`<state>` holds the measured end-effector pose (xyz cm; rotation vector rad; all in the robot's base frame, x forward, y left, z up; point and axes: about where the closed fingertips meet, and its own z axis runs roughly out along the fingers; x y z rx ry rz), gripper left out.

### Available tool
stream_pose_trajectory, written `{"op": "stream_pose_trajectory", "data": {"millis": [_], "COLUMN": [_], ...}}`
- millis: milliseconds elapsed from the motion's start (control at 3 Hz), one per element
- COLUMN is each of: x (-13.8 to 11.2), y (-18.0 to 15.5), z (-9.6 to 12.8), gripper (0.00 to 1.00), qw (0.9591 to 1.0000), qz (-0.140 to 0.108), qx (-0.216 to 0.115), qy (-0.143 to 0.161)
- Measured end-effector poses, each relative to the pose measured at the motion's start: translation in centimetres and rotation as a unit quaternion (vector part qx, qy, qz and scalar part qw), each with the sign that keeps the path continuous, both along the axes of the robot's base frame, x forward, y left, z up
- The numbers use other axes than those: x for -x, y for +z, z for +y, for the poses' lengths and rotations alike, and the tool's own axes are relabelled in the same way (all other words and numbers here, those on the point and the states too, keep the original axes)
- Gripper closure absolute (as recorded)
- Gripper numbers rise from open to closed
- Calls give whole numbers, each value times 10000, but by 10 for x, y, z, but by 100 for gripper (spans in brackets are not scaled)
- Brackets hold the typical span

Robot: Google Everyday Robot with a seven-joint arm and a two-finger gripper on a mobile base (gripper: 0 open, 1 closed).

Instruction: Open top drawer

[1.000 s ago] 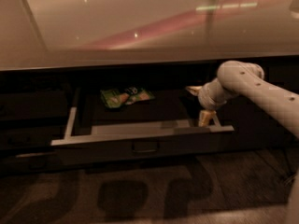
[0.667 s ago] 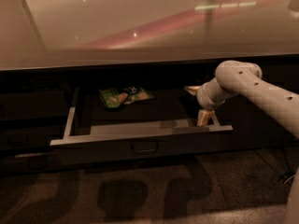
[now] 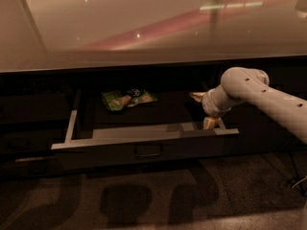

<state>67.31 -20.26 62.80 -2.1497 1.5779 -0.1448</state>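
Note:
The top drawer (image 3: 144,139) stands pulled out under the glossy counter, its pale grey rim and sides showing and its dark front carrying a small centre loop handle (image 3: 147,152). A green snack bag (image 3: 127,98) lies inside at the back. My gripper (image 3: 209,122) reaches down from the pale arm (image 3: 249,92) into the drawer's right end, just behind the front rim.
The counter top (image 3: 144,28) overhangs the drawer. Dark cabinet fronts (image 3: 33,123) flank it on the left and right. The mottled floor (image 3: 158,195) lies in front. A cable (image 3: 297,183) lies at the far right on the floor.
The arm and gripper have shifted very slightly toward the front. The drawer stands as it did.

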Motion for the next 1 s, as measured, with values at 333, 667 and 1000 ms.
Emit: {"op": "stream_pose_trajectory", "data": {"millis": [333, 667, 1000], "x": [18, 57, 57], "y": [39, 51, 51], "z": [-6, -36, -36], "gripper": [0, 0, 0], "qw": [9981, 9912, 9912], "qz": [-436, -700, -700], "qx": [-134, -303, -303], "qy": [-410, -1081, -1081]}}
